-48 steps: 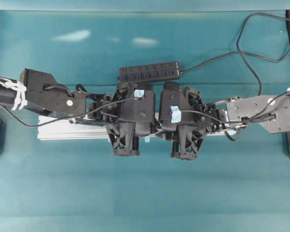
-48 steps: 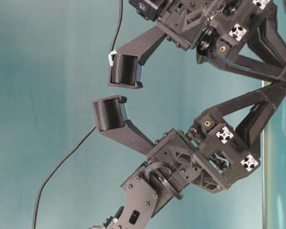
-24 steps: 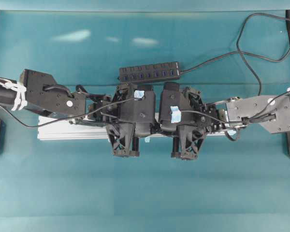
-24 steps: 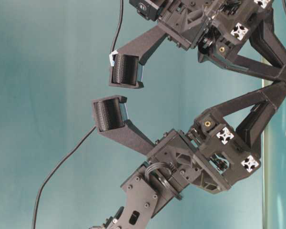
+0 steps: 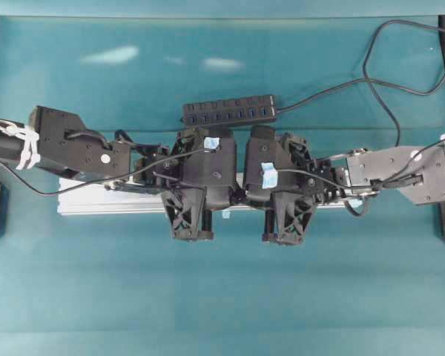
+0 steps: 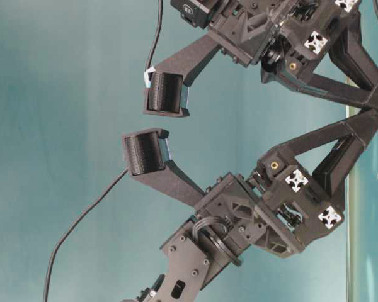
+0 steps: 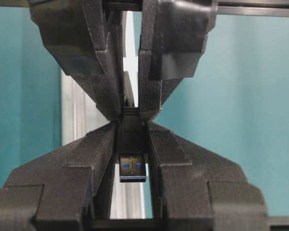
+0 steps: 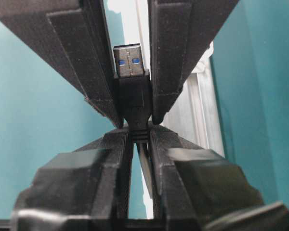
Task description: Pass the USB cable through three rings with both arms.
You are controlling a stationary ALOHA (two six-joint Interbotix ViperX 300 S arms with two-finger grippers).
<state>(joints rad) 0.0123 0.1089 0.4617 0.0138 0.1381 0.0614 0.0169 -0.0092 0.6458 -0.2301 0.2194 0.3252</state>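
Sharing the USB cable between both arms, tip to tip, above the silver rail on the table. Clamping the plug body with the left gripper, jaws pressing flat on both sides, metal end pointing back toward that wrist. Pinching with the right gripper just behind the plug, on the collar at the start of the cord, jaws drawn together with only that neck between them. Judging the step as a handover from one arm to the other, with neither side yet letting go.

Not finding the three rings in any view; from overhead, likely hiding under the arm bodies. Not telling how many are threaded.

Doing it well, by judgement:
- Confirming the receiving grip as firm before easing the other.
- Opening the releasing jaws slowly and wide enough to clear the plug without dragging it.
- Keeping the plug level and in line with the rail, ready for meeting the next ring square.
- Backing off straight along the cord's line, not sideways.
- Avoiding any twist between the two grips while both are clamping.
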